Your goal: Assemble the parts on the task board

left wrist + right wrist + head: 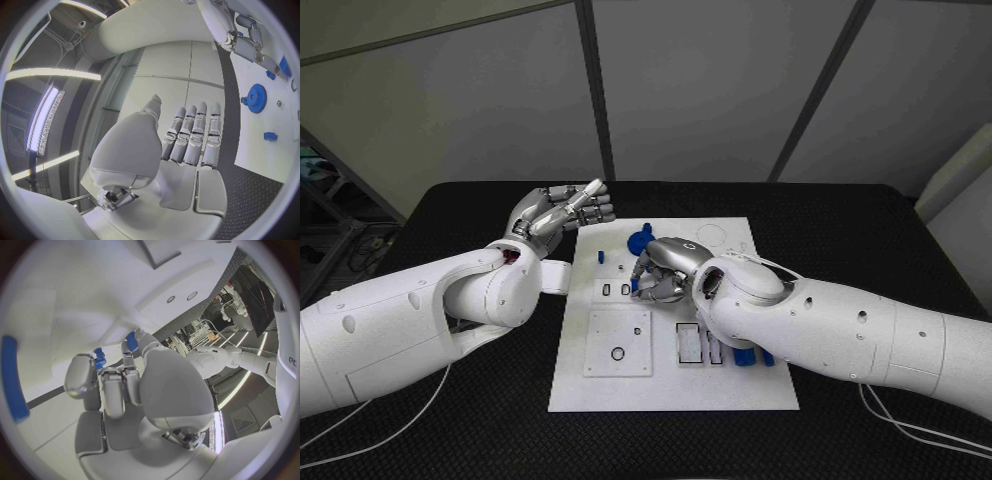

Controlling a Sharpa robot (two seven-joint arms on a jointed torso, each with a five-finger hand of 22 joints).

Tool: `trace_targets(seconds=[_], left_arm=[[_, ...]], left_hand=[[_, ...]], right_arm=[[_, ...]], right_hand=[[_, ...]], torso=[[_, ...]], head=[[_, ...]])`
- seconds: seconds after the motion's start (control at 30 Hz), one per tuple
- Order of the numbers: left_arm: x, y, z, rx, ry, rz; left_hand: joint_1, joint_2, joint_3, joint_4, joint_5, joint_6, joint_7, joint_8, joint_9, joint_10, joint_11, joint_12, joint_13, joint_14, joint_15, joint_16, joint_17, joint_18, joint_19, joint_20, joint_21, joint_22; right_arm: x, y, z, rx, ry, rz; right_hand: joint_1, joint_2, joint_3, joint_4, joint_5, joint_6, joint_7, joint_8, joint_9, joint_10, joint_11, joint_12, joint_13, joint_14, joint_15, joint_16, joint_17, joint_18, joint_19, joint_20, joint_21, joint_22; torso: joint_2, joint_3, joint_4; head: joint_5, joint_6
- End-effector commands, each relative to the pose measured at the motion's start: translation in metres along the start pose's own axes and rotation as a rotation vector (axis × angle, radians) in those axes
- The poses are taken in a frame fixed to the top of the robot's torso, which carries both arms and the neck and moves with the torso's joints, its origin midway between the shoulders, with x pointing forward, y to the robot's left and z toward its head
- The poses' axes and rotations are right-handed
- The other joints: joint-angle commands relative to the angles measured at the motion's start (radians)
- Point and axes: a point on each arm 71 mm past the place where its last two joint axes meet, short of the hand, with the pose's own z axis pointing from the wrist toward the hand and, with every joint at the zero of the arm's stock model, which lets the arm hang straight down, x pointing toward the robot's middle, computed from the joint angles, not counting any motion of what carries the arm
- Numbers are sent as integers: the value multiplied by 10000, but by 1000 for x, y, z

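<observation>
L hand (560, 215) hovering released off task board (675, 395) left edge; R hand (664, 275) curling over board mid, grasp can't tell.

Beyond my hands the black table (473, 420) runs to its far edge, its cloth finely textured. Past that edge stand pale grey wall panels (689, 90), split by dark upright strips (594, 90) and one slanted strip (822, 90). Above my left hand long bright light bars (44, 120) glow on the ceiling. Off beyond my right hand, a dark screen (253, 287) hangs in the room.
</observation>
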Motion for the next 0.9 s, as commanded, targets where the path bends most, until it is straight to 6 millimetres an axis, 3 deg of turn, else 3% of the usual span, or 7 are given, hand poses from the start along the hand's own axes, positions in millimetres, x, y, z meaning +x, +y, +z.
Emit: trace_targets(seconds=[0.03, 0.43, 0.9], left_arm=[[2, -1, 0, 78, 176, -4], [2, -1, 0, 69, 181, -6], [1, -1, 0, 65, 168, 2]], left_hand=[[-22, 83, -9, -72, -45, 66, -24, -48, -13, 66, -20, -39, -7, 83, 16, -34, 3, 159, 68, -13, 50, -17], [-24, 82, -11, -74, -45, 66, -23, -51, -14, 65, -20, -41, -7, 82, 16, -36, 2, 159, 68, -13, 50, -18], [-29, 82, -14, -79, -45, 63, -19, -58, -15, 59, -17, -49, -9, 80, 18, -44, 1, 158, 68, -13, 49, -21]], right_arm=[[3, -4, 0, 179, 300, -271], [4, -5, 1, 285, 345, -377], [5, -6, 2, 339, 438, -430]], right_hand=[[-98, -36, -47, 47, 25, 65, -148, -4, 12, 274, 3, -60, 1529, 1004, -25, 23, 2562, -51, -70, -8, -53, -19], [-279, -259, -66, 74, 8, -445, 88, -289, -136, 63, 203, -293, 1292, 1003, 139, 21, 2558, -37, -137, 120, -124, -122], [-347, -383, -83, 82, -12, -600, 170, -380, -171, -26, 282, -386, 1197, 1008, 211, 29, 2578, -31, -155, 192, -143, -144]], torso=[[-3, 5, -6], [-3, 1, 4], [-5, 0, -2]], head=[[-5, -15], [-3, -12], [-1, -30]])
